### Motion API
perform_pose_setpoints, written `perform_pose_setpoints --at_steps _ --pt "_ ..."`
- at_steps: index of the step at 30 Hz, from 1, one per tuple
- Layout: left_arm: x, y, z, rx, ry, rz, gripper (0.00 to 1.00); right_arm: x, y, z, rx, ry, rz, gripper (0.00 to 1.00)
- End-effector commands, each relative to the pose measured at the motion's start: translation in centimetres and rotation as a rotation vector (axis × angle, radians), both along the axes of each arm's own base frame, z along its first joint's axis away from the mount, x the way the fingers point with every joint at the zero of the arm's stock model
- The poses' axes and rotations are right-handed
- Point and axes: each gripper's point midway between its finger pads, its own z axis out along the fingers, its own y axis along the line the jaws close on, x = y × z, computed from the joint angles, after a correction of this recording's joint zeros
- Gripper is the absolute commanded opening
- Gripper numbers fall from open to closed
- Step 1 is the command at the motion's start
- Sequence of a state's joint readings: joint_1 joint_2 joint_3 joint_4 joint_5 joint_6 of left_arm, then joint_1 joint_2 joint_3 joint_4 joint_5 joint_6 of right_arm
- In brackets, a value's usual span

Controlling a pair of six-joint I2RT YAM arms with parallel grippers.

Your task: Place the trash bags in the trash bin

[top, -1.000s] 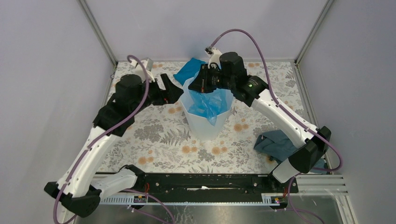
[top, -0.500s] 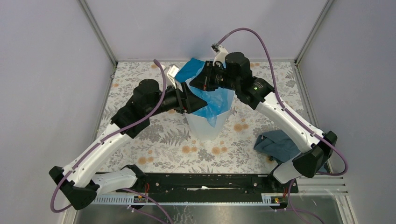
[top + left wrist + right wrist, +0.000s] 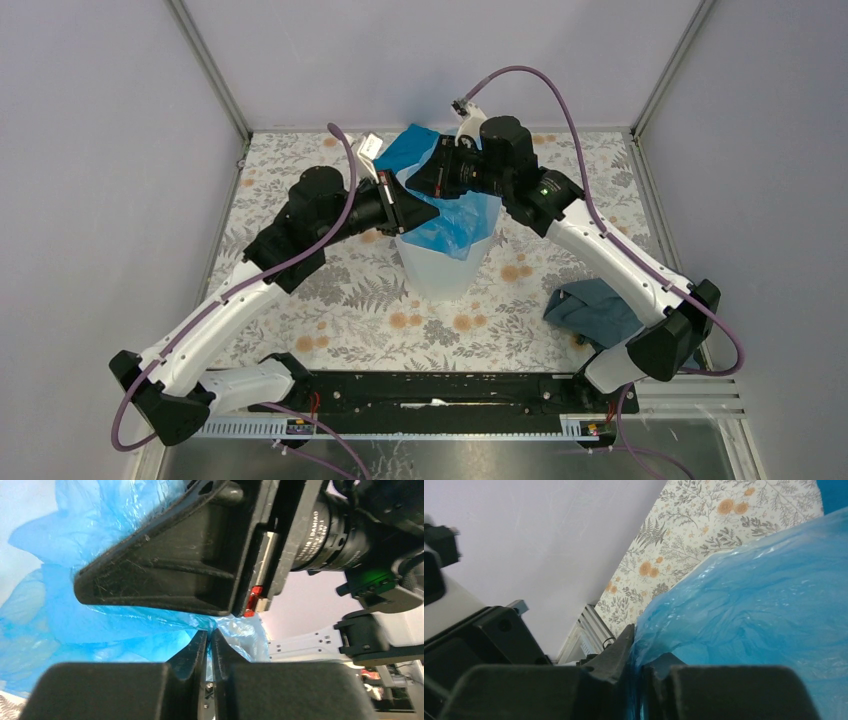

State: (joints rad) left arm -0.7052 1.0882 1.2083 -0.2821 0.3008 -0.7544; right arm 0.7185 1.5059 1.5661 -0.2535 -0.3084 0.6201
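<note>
**Both end effectors clamped on bag (image 3: 462,222) at mouth of bin (image 3: 440,272)**

The bag is bunched in the top of the bin, with crinkly film piled above the rim. The lower part of the bin shows plain white. I can't tell whether the near flap hangs inside or outside the wall.

The left end effector (image 3: 418,213) comes in over the left rim. Its jaws are clenched nearly together on a fold of film, as the left wrist view shows at the tips. The right end effector (image 3: 428,182) comes in over the far rim with its jaws clenched, and blue film is squeezed between them in the right wrist view.

It is crowded there. The two end effectors sit just beside each other at the far-left part of the rim. In the left wrist view a right finger (image 3: 165,570) sits just above the left tips, with film between them and behind them. The heads of both arms cover part of the bin mouth from above.

Other things around:
- A teal cloth (image 3: 405,150) lies just behind the bin, partly hidden by the right end effector.
- A grey cloth (image 3: 592,308) is crumpled on the floral counter (image 3: 330,290), well to the right of the bin and against the right arm's lower link.
- A purple cable (image 3: 560,95) loops over the right arm, and another runs along the left arm.
</note>
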Motion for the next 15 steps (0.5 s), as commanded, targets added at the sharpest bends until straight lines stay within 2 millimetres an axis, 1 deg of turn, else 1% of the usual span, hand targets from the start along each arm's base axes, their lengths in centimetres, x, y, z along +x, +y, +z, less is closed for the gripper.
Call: perform_pose_setpoints --at_steps 1,2,4,7,8,10,12,15 --pt "0.7 -0.1 1.5 -0.013 -0.044 0.024 0.00 -1.2 0.0 3.0 0.061 -0.052 0.035 0.20" --pt "0.8 0.1 1.3 -0.003 -0.043 0.033 0.00 -1.2 -0.2 3.3 0.054 -0.063 0.030 0.25" --pt "0.7 0.5 1.0 0.007 -0.044 0.047 0.00 -1.3 -1.1 3.7 0.029 -0.087 0.009 0.36" --pt "0.3 1.1 0.5 0.006 -0.046 0.058 0.00 -2.0 -3.0 4.7 -0.009 -0.136 -0.027 0.59" --pt "0.2 1.2 0.4 0.002 -0.047 0.062 0.00 -2.1 -3.5 4.6 -0.029 -0.139 -0.039 0.63" --pt "0.0 1.5 0.1 -0.005 -0.047 0.068 0.00 -2.7 -5.2 5.3 -0.050 -0.158 -0.081 0.71" --pt "-0.1 1.7 0.0 -0.014 -0.048 0.072 0.00 -3.5 -6.5 5.7 -0.055 -0.166 -0.107 0.81" --pt "-0.3 1.7 -0.1 -0.022 -0.049 0.070 0.00 -4.8 -8.2 6.4 -0.044 -0.175 -0.139 0.90"
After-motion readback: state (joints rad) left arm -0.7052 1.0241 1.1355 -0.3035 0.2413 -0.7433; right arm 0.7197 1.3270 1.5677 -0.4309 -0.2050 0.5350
